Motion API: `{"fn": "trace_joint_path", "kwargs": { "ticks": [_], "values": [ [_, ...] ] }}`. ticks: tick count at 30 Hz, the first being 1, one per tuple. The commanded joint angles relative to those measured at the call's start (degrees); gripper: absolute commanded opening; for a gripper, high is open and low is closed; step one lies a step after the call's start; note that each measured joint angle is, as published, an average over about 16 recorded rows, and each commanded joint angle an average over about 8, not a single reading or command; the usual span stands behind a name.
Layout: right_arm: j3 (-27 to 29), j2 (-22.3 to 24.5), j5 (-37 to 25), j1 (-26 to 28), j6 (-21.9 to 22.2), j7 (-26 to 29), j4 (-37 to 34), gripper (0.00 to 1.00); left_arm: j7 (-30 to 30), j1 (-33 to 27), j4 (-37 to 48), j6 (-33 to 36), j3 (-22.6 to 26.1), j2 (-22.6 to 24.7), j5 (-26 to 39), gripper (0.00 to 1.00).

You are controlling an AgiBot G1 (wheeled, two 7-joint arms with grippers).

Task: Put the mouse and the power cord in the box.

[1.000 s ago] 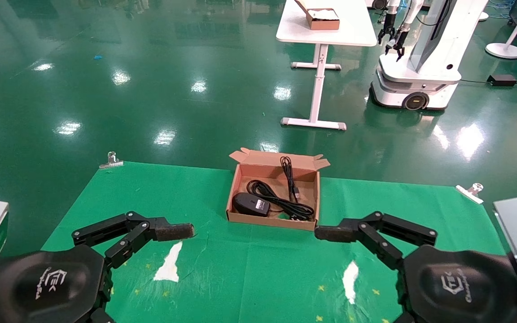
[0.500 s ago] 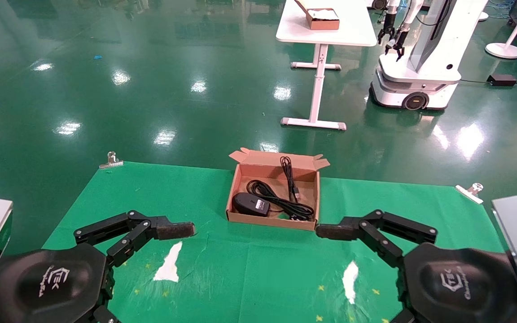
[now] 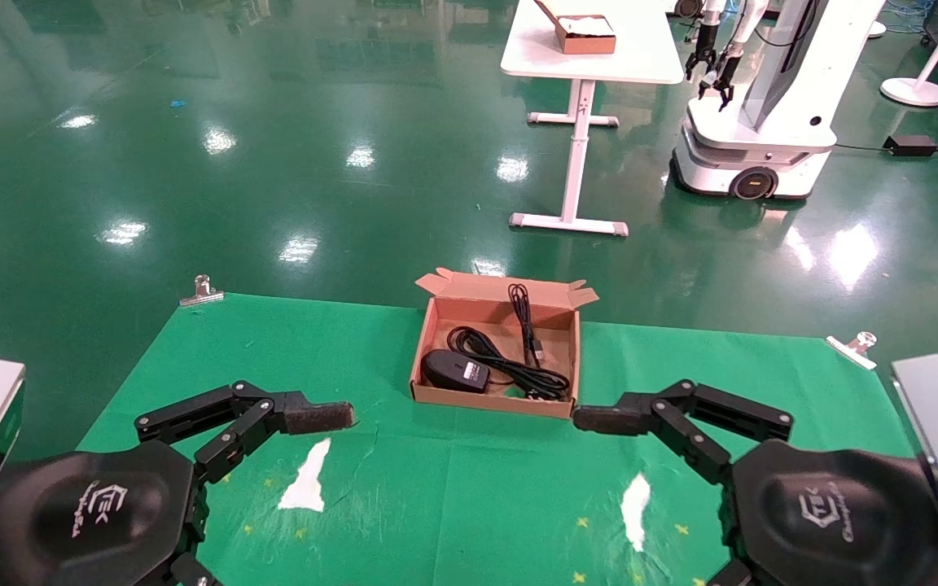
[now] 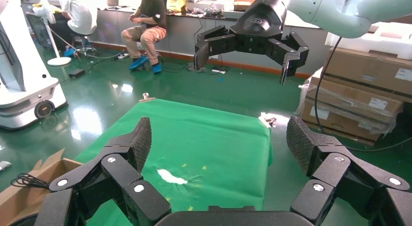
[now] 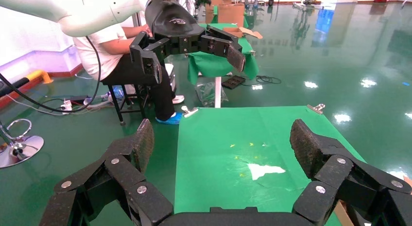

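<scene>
Head view, centre of frame: the box (image 3: 439, 332) sits on the green table cover (image 3: 290, 358), its flapped wall turned away from the robot. The mouse (image 3: 454, 370) lies label-up in the box's lower left corner, and black cable loops, taken to be the power cord (image 3: 518, 373), fill the middle and lower right (a thinner lead runs up the far wall; which cable belongs to which item cannot be told).

Lower left of frame: the left gripper (image 3: 306, 418), fingers spread wide and empty in its wrist view. Lower right: the right gripper (image 3: 607, 420), likewise spread and empty. Both hover clear of the box on either side, probably a retreat posture, since both items appear stowed and the task looks complete.
</scene>
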Motion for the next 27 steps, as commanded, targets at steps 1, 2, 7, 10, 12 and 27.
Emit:
{"fn": "trace_joint_path", "kwargs": {
  "ticks": [1,2,7,10,12,27],
  "values": [
    [-0.01,-0.01,-0.01,0.01,-0.01,-0.01,-0.01,1.0,0.0,-0.01,0.01,-0.01,0.01,0.01,0.01,1.0],
    [-0.01,-0.01,-0.01,0.02,-0.01,-0.01,-0.01,1.0,0.0,-0.01,0.01,-0.01,0.01,0.01,0.01,1.0],
    [-0.03,-0.01,-0.04,0.03,-0.01,-0.03,-0.04,1.0,0.0,-0.03,0.03,-0.03,0.03,0.03,0.02,1.0],
    [-0.04,-0.01,-0.05,0.04,-0.01,-0.03,-0.05,1.0,0.0,-0.03,0.03,-0.03,0.04,0.04,0.03,1.0],
    [-0.04,-0.01,-0.06,0.05,-0.01,-0.04,-0.06,1.0,0.0,-0.04,0.03,-0.03,0.05,0.04,0.03,1.0],
    [-0.05,-0.01,-0.08,0.09,-0.01,-0.04,-0.08,1.0,0.0,-0.04,0.03,-0.03,0.06,0.04,0.04,1.0]
  ]
}}
